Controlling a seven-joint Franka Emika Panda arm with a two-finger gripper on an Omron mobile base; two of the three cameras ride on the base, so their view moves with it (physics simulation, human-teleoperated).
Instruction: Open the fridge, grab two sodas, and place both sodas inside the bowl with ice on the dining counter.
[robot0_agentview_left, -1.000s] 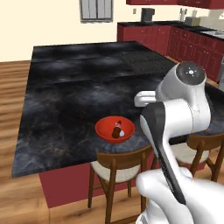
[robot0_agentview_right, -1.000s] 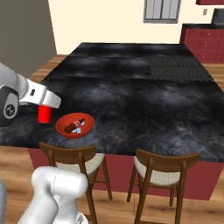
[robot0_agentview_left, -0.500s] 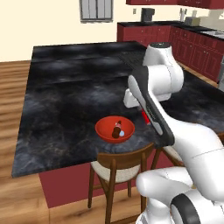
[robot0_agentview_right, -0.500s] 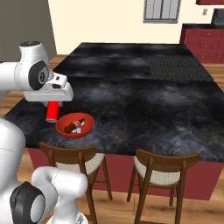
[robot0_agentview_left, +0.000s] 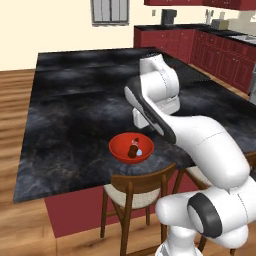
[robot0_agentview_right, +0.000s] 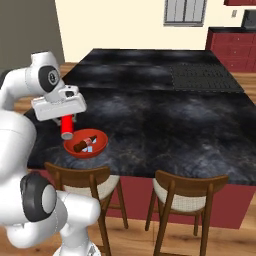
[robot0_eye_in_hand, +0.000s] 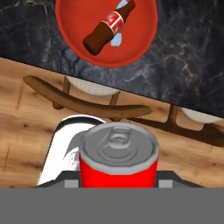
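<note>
Black marbled counter carried the red bowl with the brown bottle lying inside; beside it, fingers clasped the red can.

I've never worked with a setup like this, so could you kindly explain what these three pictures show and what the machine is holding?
This is a rendered kitchen with a white jointed robot arm on a driving base. Two pictures come from cameras on that base, behind the arm to its left and right, looking over a glossy black marbled stone counter. The third comes from a camera on the hand itself, looking along the gripper. On the counter near its edge sits a shallow round bright red bowl with a dark brown bottle with a red label lying in it beside pale ice cubes. The gripper is closed on a plain bright red can, held tilted beside the bowl. Two wooden stools stand below.
</note>
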